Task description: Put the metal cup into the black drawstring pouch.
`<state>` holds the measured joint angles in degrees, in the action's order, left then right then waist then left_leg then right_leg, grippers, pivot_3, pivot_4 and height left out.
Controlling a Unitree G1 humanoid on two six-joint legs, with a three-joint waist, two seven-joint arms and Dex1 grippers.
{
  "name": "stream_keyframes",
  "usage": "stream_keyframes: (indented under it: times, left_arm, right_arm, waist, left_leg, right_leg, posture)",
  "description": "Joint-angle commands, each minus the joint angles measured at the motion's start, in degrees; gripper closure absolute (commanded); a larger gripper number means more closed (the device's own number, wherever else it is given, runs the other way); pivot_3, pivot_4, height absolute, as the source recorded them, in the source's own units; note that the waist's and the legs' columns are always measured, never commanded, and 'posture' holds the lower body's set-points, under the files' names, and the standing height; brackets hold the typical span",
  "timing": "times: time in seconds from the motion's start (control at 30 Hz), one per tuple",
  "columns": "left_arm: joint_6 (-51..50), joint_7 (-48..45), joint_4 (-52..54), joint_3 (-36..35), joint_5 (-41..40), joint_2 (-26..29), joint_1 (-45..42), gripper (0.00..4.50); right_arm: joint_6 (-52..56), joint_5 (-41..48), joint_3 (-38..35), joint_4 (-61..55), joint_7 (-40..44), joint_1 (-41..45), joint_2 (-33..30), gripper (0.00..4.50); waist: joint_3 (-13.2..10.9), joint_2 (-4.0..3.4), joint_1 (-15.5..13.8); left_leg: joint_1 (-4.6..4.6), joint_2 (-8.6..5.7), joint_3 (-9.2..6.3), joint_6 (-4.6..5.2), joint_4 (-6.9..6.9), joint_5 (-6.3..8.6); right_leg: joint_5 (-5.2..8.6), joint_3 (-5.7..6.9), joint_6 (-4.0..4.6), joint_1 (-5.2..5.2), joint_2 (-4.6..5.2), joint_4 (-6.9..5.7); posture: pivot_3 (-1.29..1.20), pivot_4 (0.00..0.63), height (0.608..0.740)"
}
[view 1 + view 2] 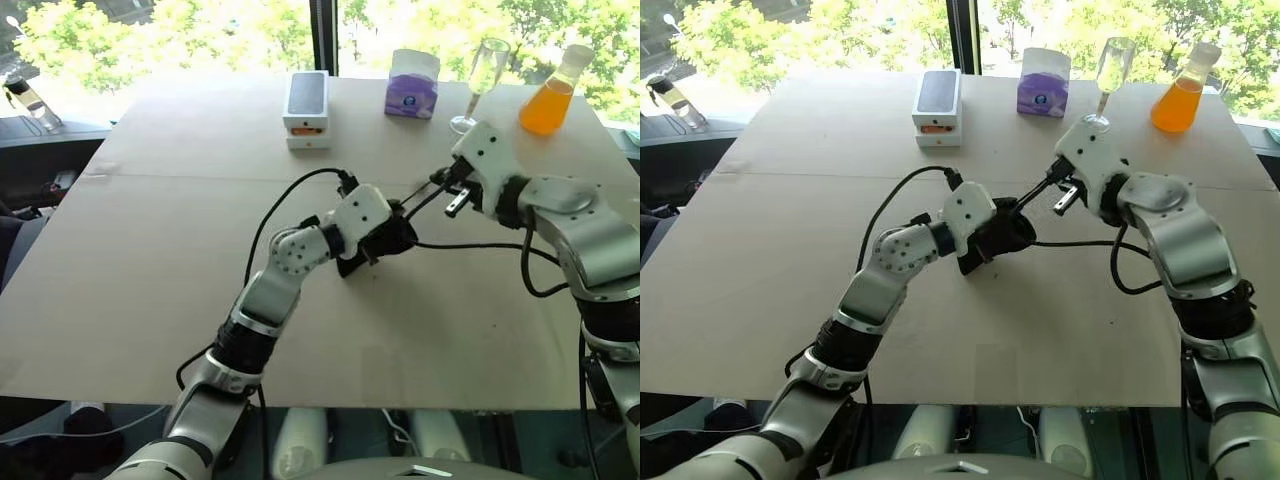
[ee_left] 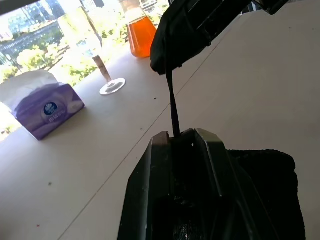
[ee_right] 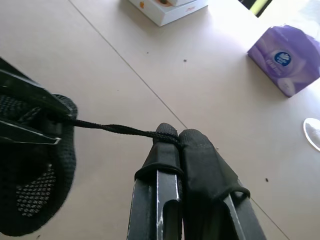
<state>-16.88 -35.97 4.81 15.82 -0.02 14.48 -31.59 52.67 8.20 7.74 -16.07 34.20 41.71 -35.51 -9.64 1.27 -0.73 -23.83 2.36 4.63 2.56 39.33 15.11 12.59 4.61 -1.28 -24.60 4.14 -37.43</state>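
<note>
Apparently both tools grip the black drawstring pouch point(image 1: 1002, 232) and its cord point(image 3: 115, 129).

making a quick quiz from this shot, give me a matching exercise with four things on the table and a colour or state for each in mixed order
Things:
1. flask
2. tissue box
3. wine glass
4. black drawstring pouch

Colour or state:
A. purple, white tissue sticking out
B. clear and standing upright
C. holds orange liquid
D. its cord pinched by the right gripper

Pairs: 1-C, 2-A, 3-B, 4-D
</note>
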Motion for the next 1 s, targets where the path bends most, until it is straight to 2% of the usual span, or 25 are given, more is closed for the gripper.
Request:
stream_keyframes:
  times: [0.03,0.2,0.33,0.5,0.83,1.0]
  left_arm:
    - [-7.48,-2.00,3.33,-2.38,-4.99,-0.08,-0.69,4.41]
    - [-13.47,-4.69,5.64,-2.62,-8.25,2.66,-0.60,4.41]
    - [-13.09,-6.56,6.34,-0.24,-7.17,6.16,0.11,4.41]
    - [-13.40,-6.98,6.52,1.49,-7.20,8.01,0.44,4.41]
    - [-12.71,-7.60,5.16,4.26,-7.11,10.31,0.71,4.41]
    - [-13.20,-9.12,2.34,4.71,-8.47,9.27,-1.06,4.41]
  right_arm:
    - [-3.53,-2.19,-6.31,3.27,-4.07,2.62,-1.79,4.50]
    - [-8.23,-2.70,-11.26,11.61,-8.33,2.92,-2.31,4.50]
    - [-11.99,-2.19,-14.15,18.24,-10.98,1.08,-3.03,4.50]
    - [-15.60,-1.56,-15.27,23.38,-12.70,-3.00,-4.48,4.50]
    - [-18.78,-0.30,-12.74,22.18,-10.69,-13.13,-5.04,4.50]
    - [-22.51,1.41,-8.94,18.66,-5.73,-17.05,-3.89,4.50]
  waist:
    - [0.00,0.00,-0.01]
    - [0.00,0.00,-0.03]
    - [0.00,-0.01,0.03]
    - [0.00,-0.01,-0.06]
    - [-0.01,-0.04,0.07]
    - [0.00,-0.04,0.02]
  left_leg:
    - [0.00,0.00,-0.01,0.00,0.00,0.00]
    - [0.00,-0.01,0.01,-0.01,0.00,0.00]
    - [0.01,-0.01,0.02,-0.01,-0.01,0.00]
    - [0.00,-0.01,0.03,-0.01,-0.01,0.00]
    - [0.05,0.00,0.08,0.00,-0.02,0.00]
    - [0.06,0.00,0.10,0.00,-0.01,0.00]
  right_leg:
    - [0.00,0.01,0.00,0.00,0.00,0.00]
    - [0.00,-0.01,0.00,0.00,0.00,0.00]
    - [0.00,-0.03,0.00,0.00,-0.02,0.00]
    - [0.00,-0.04,0.00,0.00,0.00,0.01]
    - [0.00,-0.11,-0.01,-0.01,-0.03,-0.01]
    - [0.01,-0.13,-0.01,-0.01,-0.03,-0.01]
  posture:
    - [0.00,0.150,0.737]
    - [0.00,0.150,0.737]
    - [0.00,0.150,0.737]
    - [0.00,0.150,0.737]
    - [0.00,0.150,0.737]
    - [0.00,0.150,0.737]
